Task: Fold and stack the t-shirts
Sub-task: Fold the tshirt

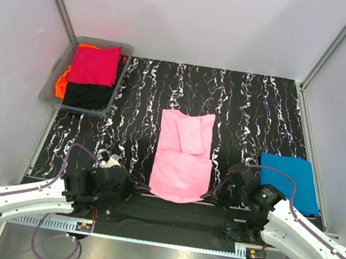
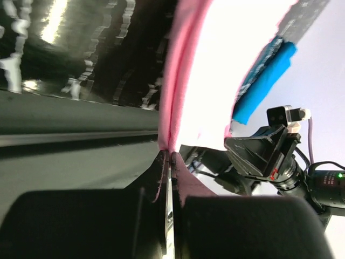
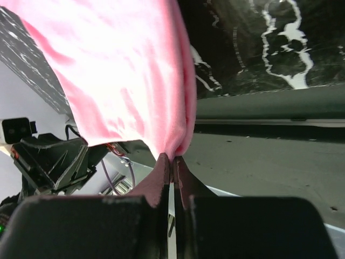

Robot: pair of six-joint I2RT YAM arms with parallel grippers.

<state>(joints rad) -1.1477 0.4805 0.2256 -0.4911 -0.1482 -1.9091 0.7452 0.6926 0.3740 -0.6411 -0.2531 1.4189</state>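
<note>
A light pink t-shirt (image 1: 183,154) lies lengthwise on the black marbled mat, its sleeves folded in over the chest. My left gripper (image 1: 142,190) is shut on its near left corner, where the pink cloth (image 2: 171,108) is pinched between the fingertips. At the near right corner my right gripper (image 1: 209,195) is shut on the pink hem (image 3: 161,97). A bright blue t-shirt (image 1: 290,180) lies folded at the right of the mat. Crimson (image 1: 96,64), orange (image 1: 60,83) and black (image 1: 87,96) t-shirts lie in a bin at the back left.
The clear grey bin (image 1: 121,49) stands at the mat's back left corner. White walls with metal rails close in the left, back and right sides. A metal ledge (image 1: 163,240) runs along the near edge between the arm bases.
</note>
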